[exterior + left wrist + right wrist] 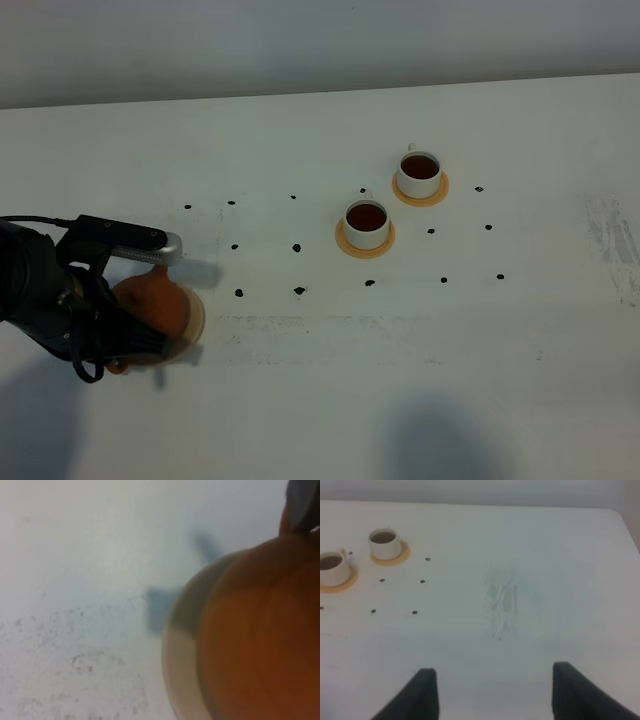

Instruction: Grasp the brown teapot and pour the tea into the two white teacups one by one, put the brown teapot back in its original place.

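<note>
A white table [320,400] seen from a high camera fills most of the view, dotted with small black marks. At the left edge, the dark left arm reaches in over the brown teapot [155,305], a squat, round, reddish-brown pot. The teapot sits on a flat beige disc coaster [196,318], whose rim shows just beyond the pot's right side. The left gripper [125,335] is down at the teapot, against its near left side, but the arm covers the fingers, so I cannot tell whether they are closed on the pot or parted from it. The left wrist camera shows only a blurred close view of the teapot's orange-brown body [260,640] with the pale coaster edge [180,670] beneath it, and the fingertips are not clear there either. Well to the right of the teapot, past the middle of the table, stand two white teacups. The nearer cup [367,222] and the farther cup [419,173] each rest on a small orange-tan coaster, and both hold dark reddish-brown tea [367,215]. The right gripper [490,692] hangs above bare table on the right side, its two dark fingers spread wide apart with nothing between them, well away from the cups.
</note>
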Action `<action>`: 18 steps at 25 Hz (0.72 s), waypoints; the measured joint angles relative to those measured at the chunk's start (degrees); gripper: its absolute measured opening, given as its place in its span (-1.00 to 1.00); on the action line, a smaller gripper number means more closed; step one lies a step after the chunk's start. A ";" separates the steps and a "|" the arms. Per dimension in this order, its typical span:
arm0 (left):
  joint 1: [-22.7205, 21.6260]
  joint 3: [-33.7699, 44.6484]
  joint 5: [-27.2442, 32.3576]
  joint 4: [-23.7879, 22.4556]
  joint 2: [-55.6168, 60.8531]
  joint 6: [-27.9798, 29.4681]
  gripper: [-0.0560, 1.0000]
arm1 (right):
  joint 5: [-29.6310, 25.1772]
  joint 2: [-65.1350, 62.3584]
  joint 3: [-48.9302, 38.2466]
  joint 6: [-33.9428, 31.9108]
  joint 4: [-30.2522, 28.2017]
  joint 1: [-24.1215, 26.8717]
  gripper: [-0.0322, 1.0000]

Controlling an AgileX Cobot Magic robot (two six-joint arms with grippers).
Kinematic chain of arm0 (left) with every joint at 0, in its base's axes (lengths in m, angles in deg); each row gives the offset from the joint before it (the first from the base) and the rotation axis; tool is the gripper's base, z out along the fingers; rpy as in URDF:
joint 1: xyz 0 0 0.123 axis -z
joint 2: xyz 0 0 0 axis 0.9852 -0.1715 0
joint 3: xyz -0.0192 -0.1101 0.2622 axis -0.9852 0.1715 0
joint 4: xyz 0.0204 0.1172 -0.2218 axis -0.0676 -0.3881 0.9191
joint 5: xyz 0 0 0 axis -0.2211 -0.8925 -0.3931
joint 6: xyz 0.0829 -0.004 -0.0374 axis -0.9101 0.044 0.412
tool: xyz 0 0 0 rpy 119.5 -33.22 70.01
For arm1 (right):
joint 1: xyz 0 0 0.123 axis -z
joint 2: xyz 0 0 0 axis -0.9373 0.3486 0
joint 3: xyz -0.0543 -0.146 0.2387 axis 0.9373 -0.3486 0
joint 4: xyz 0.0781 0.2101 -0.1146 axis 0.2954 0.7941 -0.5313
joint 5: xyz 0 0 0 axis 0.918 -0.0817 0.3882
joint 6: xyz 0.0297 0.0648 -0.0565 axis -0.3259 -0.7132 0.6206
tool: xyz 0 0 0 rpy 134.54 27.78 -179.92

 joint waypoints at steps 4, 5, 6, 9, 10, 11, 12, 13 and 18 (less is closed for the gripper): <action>0.00 0.00 0.00 0.00 0.00 0.36 -0.04 | 0.00 0.00 0.00 -0.06 0.00 0.00 0.00; 0.00 0.00 0.06 0.00 0.06 0.38 0.03 | 0.00 0.00 0.00 -0.06 0.00 0.00 0.00; 0.00 0.00 0.31 0.00 0.28 0.43 0.08 | 0.00 0.00 0.00 -0.06 0.00 0.00 0.00; 0.00 -0.69 2.87 0.00 2.43 0.48 0.12 | 0.00 0.00 0.00 -0.06 0.00 0.00 0.00; 0.00 -1.08 3.95 0.00 3.74 0.48 0.12 | 0.00 0.00 0.00 -0.06 0.00 0.00 0.00; 0.00 -1.57 4.97 -0.07 5.30 0.48 0.12 | 0.00 0.00 0.00 -0.06 0.00 0.00 0.00; 0.00 -1.87 5.69 -0.34 6.98 0.53 0.11 | 0.00 0.00 0.00 -0.06 0.00 0.00 0.00; 0.00 -2.00 6.04 -0.62 8.40 0.61 0.11 | 0.00 0.00 0.00 -0.06 0.00 0.00 0.00; -4.25 -2.22 10.84 -1.94 16.54 1.99 0.09 | 0.00 0.00 0.00 -0.06 0.00 0.00 0.00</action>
